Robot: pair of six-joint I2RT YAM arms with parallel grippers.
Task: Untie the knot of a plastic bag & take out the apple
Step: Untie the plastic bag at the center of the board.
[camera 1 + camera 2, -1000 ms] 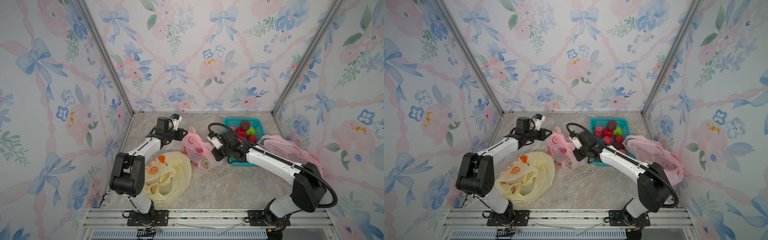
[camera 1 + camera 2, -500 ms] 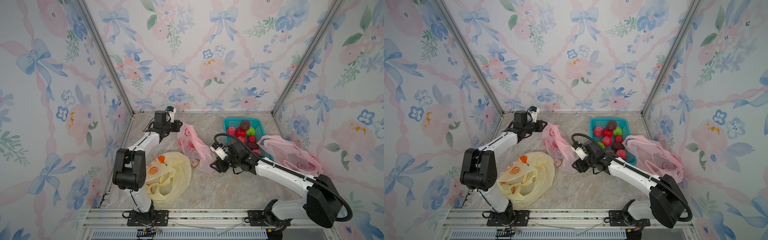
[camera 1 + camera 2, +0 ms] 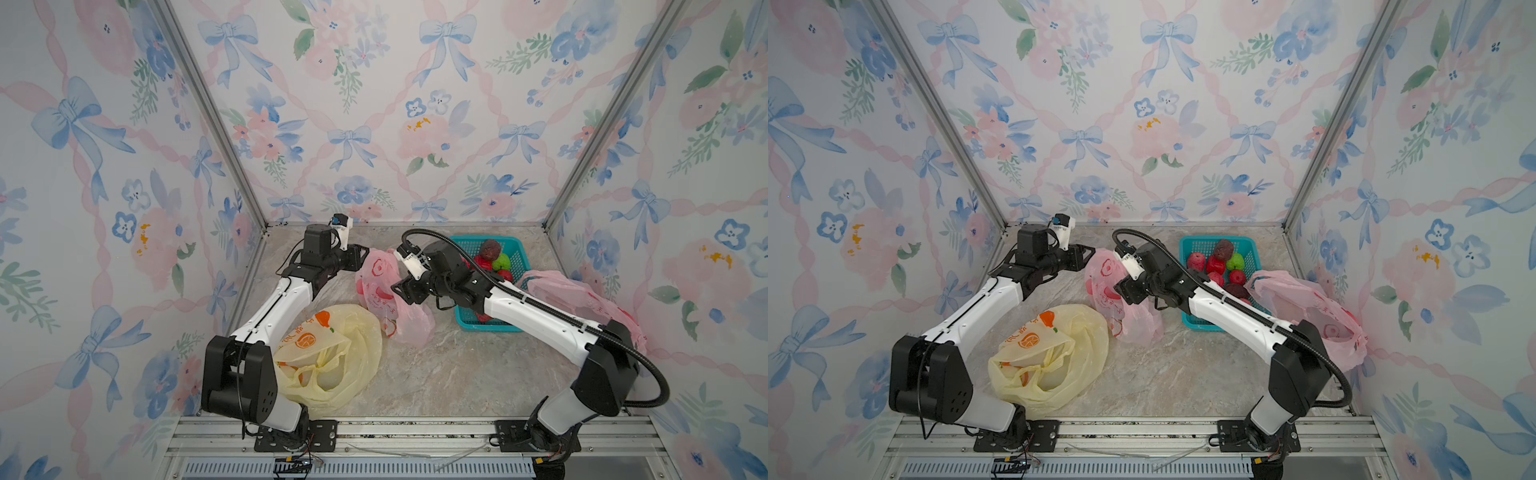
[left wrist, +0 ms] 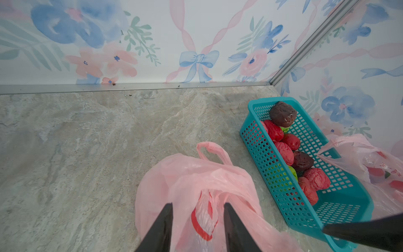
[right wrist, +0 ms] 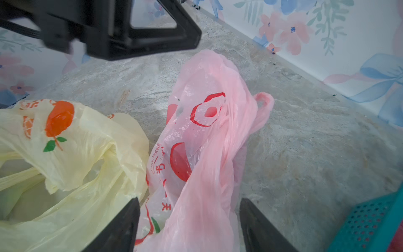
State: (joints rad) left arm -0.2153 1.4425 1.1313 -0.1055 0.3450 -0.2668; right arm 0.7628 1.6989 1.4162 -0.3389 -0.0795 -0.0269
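Your left gripper (image 4: 197, 227) and right gripper (image 5: 189, 227) both stand with jaws apart; the crumpled pink plastic bag with red print (image 5: 202, 139) lies slack between each pair, unclamped.

Light is bright, even and diffuse throughout, with no single source to be made out. In both top views the picture is sharp, and only soft, faint shadows lie on the marble-patterned floor (image 3: 457, 374) beneath the arms. The right wrist view shows the left gripper (image 5: 122, 32) smeared by blur, and straight wall edges bend toward the frame borders. Glare glints on the pink plastic bag (image 5: 202, 135).
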